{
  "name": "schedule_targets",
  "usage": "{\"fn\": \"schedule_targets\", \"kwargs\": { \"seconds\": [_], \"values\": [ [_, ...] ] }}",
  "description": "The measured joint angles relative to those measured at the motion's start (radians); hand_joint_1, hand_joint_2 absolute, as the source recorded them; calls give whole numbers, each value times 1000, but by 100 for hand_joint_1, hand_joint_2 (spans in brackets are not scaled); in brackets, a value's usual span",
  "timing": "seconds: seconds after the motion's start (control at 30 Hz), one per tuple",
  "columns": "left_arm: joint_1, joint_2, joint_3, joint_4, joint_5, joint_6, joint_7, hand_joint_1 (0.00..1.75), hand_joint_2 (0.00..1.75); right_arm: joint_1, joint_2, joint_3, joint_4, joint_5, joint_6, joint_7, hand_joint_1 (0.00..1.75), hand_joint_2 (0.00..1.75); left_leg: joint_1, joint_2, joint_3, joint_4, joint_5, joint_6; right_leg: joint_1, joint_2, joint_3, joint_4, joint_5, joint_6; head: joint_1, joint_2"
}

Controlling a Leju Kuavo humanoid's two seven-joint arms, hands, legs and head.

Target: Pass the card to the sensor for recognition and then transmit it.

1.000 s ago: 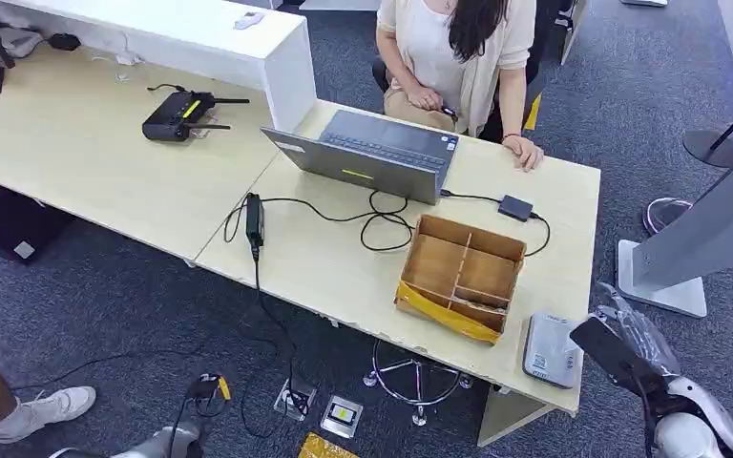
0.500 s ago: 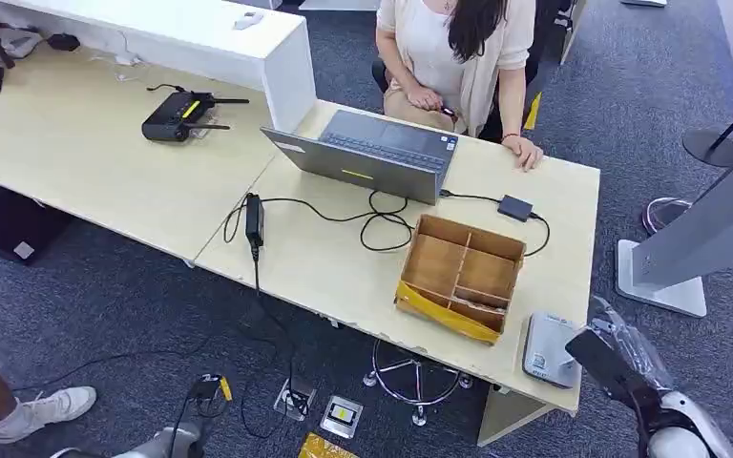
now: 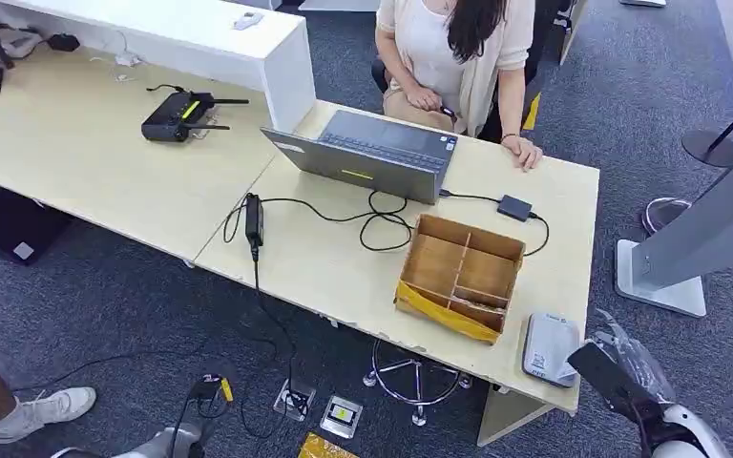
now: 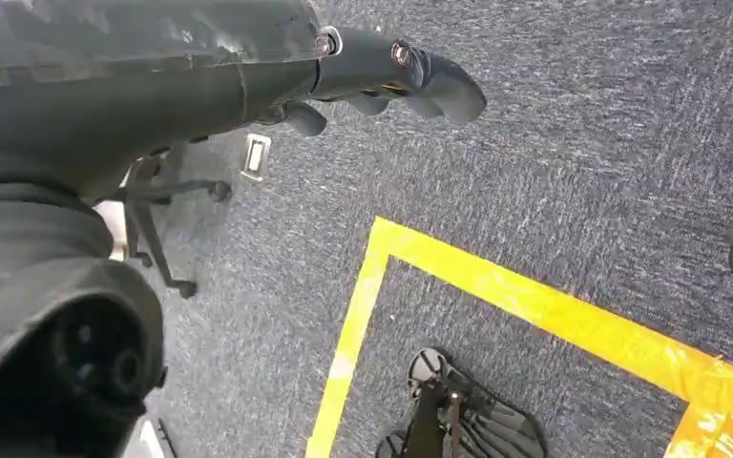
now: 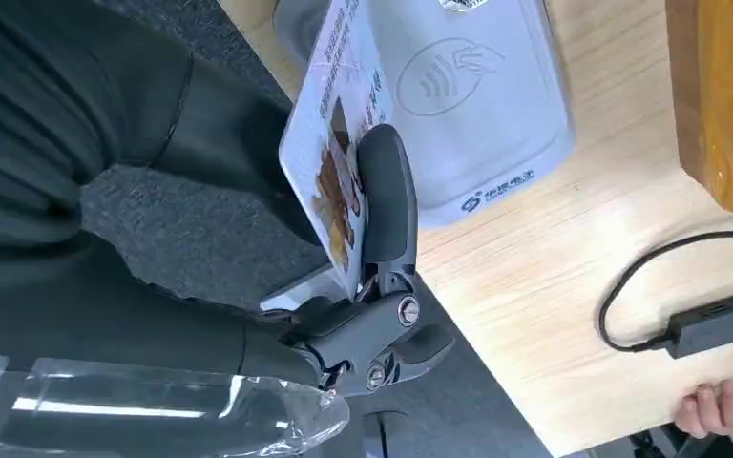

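My right hand [image 5: 382, 248] pinches a white printed card [image 5: 329, 143] between thumb and fingers, close beside the grey card sensor [image 5: 468, 105]. In the head view the right hand [image 3: 616, 377] hovers at the table's near right corner, just right of the sensor [image 3: 549, 348]. The card stands on edge, apart from the sensor's top face with its contactless symbol. My left hand [image 4: 382, 76] hangs over the carpet with its fingers loosely curled and nothing in it.
A wooden divided box [image 3: 463, 277] sits left of the sensor. A laptop [image 3: 372, 153], black cables [image 3: 382, 224] and an adapter [image 3: 515, 207] lie farther back. A person [image 3: 458, 57] sits behind the table [image 3: 344, 267], one hand resting on it. A white stand [image 3: 687, 258] is at right.
My right hand with the card has drifted slightly down and toward the sensor's right edge. Nothing else has moved.
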Motion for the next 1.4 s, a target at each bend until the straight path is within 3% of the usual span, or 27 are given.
{"fn": "schedule_targets", "kwargs": {
  "seconds": [1.0,1.4],
  "values": [
    [0,0,-2,0,9,2,4,0,0,-24,6,0,0,17,1,-12,175,175,0,0,0,0,0,0,0,0,0,0,0,0,0,0],
    [0,0,-2,0,10,1,4,0,0,-82,7,0,0,56,-21,-19,175,175,0,0,0,0,0,0,0,0,0,0,0,0,0,0]
  ]
}}
